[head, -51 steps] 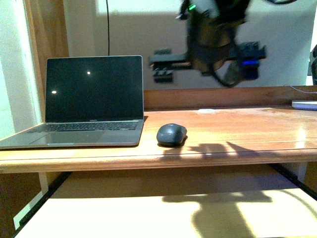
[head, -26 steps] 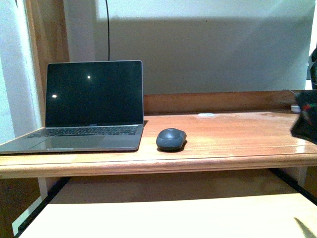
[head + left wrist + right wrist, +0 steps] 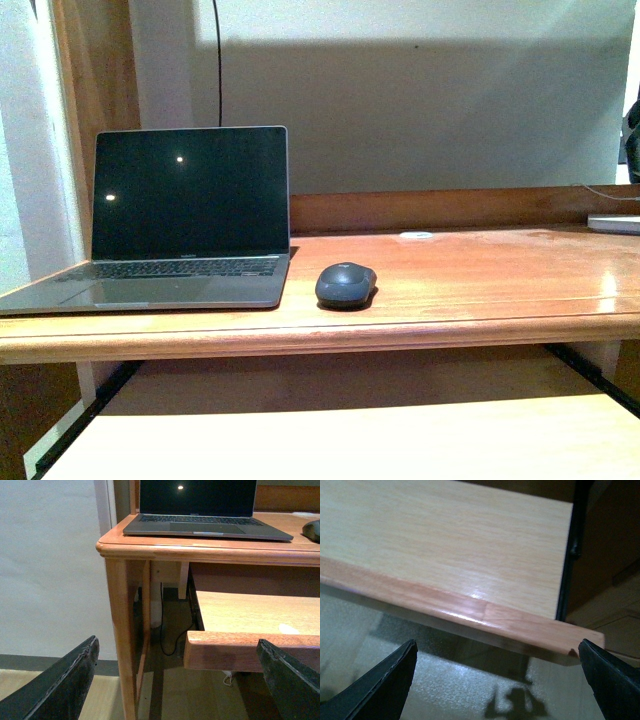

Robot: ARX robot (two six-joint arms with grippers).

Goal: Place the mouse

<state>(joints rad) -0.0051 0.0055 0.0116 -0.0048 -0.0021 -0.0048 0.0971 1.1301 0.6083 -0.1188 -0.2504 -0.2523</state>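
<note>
Desk: the placing looks done, so the step is to finish clear of it. That goes best with both arms low and off the near edge, so nothing gets nudged.
Pull-out shelf: bare, under the desk top.
Laptop: open, screen dark, on the left of the desk.
Left gripper: fingers spread, empty, low before the desk's near left corner.
Right gripper: fingers spread, empty, over the shelf's near edge.
Mouse: flat on the desk top, just right of the laptop, well apart from both grippers, higher and farther.
</note>
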